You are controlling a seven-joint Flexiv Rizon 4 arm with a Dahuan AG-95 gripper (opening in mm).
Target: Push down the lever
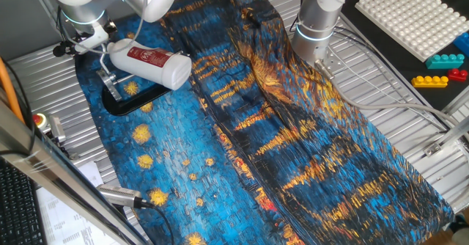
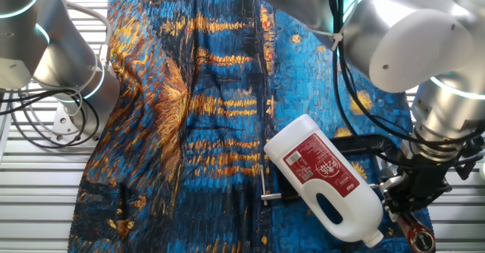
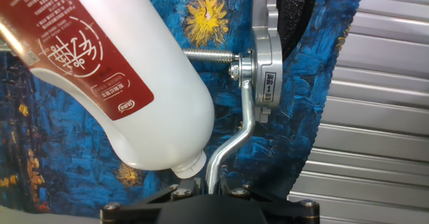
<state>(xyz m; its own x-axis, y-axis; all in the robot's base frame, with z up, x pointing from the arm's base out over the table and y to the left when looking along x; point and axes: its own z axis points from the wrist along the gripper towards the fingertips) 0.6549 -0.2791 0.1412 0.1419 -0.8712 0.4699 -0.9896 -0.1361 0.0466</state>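
From my station I see the white bottle [image 1: 150, 64] (red label up) lying across the black clamp [image 1: 128, 97] on the blue cloth [image 1: 242, 139].

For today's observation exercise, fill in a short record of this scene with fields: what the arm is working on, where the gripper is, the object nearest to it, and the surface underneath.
target: thin silver metal lever of a black-based clamp
gripper position: gripper at the lever's lower end; jaws nearly closed on it
lever contact: lever runs down into the gripper housing; its tip is hidden
nearest object: white plastic bottle with a red label, lying on its side across the clamp
surface: blue and orange painted-pattern cloth over a ribbed metal table
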